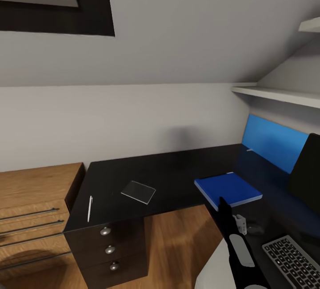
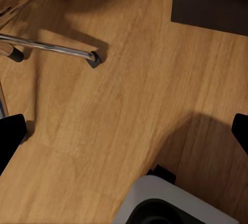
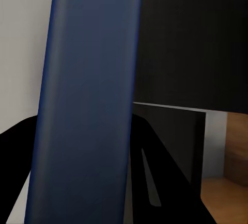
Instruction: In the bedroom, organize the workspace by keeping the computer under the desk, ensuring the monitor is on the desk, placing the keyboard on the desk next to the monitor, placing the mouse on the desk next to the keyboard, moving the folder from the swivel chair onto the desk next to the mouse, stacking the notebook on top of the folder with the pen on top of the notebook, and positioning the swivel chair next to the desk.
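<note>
The right claw (image 1: 224, 204) is closed on the near edge of the blue folder (image 1: 227, 190), which sits at the inner corner of the black worktop (image 1: 186, 169). In the right wrist view the folder (image 3: 85, 100) stands between the dark fingers (image 3: 155, 182). Nearest, on the right side of the worktop, lies the keyboard (image 1: 295, 260). The mouse (image 1: 255, 230) is between keyboard and folder. Farther left lie the grey notebook (image 1: 138, 191) and the pen (image 1: 90, 208), well apart. The left claw (image 2: 124, 136) is open over the wooden floor (image 2: 139, 79), near the swivel chair (image 2: 49, 46) base.
</note>
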Robot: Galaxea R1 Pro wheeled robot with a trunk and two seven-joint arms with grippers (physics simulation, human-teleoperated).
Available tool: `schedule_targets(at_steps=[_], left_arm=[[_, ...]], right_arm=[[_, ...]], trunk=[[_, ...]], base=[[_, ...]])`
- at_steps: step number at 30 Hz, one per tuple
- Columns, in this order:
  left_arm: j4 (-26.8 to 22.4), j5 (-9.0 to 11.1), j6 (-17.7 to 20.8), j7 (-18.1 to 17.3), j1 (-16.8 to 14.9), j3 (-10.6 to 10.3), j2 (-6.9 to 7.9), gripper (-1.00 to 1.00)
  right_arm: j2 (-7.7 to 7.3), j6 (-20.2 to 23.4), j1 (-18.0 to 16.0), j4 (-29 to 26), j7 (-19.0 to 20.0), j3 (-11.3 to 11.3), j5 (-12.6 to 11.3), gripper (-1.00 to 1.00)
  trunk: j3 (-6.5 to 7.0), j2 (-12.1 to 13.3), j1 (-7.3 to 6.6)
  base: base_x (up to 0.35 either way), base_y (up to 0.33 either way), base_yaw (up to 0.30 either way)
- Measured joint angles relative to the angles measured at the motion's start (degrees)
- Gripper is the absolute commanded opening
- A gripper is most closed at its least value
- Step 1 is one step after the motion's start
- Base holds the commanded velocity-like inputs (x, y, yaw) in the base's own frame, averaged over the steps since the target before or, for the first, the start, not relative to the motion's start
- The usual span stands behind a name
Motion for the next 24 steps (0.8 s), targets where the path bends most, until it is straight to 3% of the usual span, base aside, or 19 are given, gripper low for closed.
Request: schedule_targets(at_steps=[21,24], left_arm=[[0.0,0.0,-0.2,0.0,0.0,0.0,0.01,1.0],[0.0,0.0,-0.3,0.0,0.0,0.0,0.02,1.0]], right_arm=[[0.01,-0.4,0.0,0.0,-0.1,0.0,0.0,-1.0],[0.01,-0.4,0.0,0.0,0.0,0.0,0.0,-1.0]], trunk=[[-3.78,-8.4,4.61],[-3.78,-8.4,4.62]], base=[[0.0,0.0,-0.001],[0.0,0.0,-0.066]])
